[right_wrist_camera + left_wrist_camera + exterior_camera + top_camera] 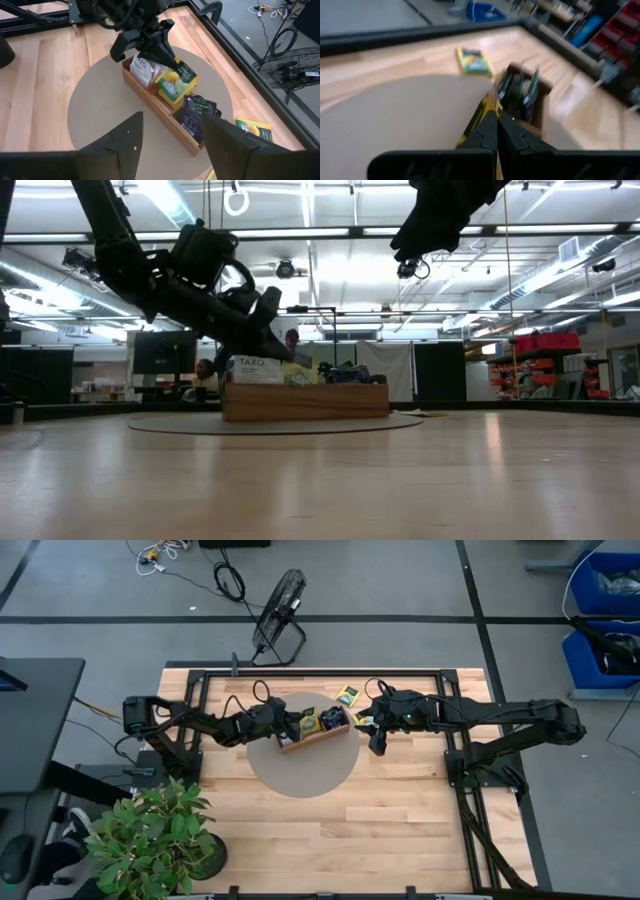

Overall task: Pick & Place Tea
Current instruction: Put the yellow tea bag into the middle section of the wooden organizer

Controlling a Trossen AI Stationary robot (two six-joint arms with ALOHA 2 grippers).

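Right wrist view shows it best: the left gripper (167, 56), reaching in from the upper left of the frame, has its jaws pressed together on a green-yellow packet (176, 80) standing tilted in the middle compartment of the wooden tray (150, 107), probably so it can be seated among the others. White packets (142, 69) fill the compartment nearer that arm and dark packets (197, 112) the far one, so the tea seems sorted by colour. The tray sits on a round mat (300, 765) at mid-frame in the high view. Two more green-yellow packets lie loose on the table (400, 830) at the lower right. The right gripper (172, 145) hovers nearby, jaws spread and empty, likely awaiting its turn.
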